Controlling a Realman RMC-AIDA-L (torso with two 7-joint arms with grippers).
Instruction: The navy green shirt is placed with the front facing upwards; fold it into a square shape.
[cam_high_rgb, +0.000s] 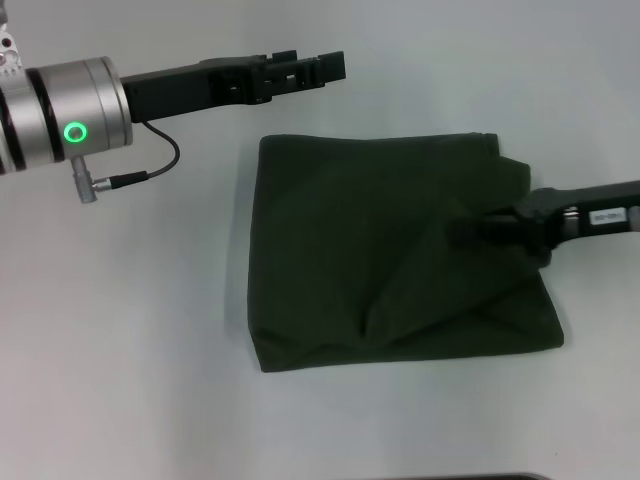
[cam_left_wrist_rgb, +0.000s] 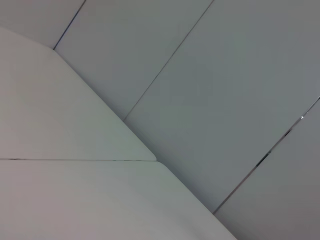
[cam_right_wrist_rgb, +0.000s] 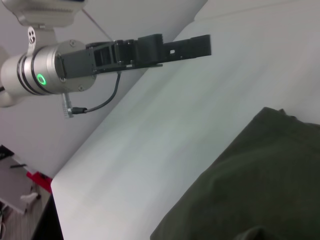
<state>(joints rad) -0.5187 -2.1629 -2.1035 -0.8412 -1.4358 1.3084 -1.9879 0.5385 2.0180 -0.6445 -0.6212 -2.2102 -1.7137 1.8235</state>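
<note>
We see the navy green shirt (cam_high_rgb: 400, 260) lying folded on the white table (cam_high_rgb: 130, 350), roughly a square, its plain green side up and no lettering showing. A few creases run toward its near edge, and a bit of the collar edge pokes out at the far right corner.

Our right gripper (cam_high_rgb: 470, 232) reaches in low from the right, the arm nearly level with the table, and its dark fingertips rest on the right part of the shirt. We cannot tell whether its fingers are parted or pinching cloth, as they blend into the fabric.

Our left gripper (cam_high_rgb: 330, 66) is held off the shirt, beyond its far left corner, the arm stretched horizontally from the left with a green ring lit at the wrist. Its fingers are wide open, gripping nothing
</note>
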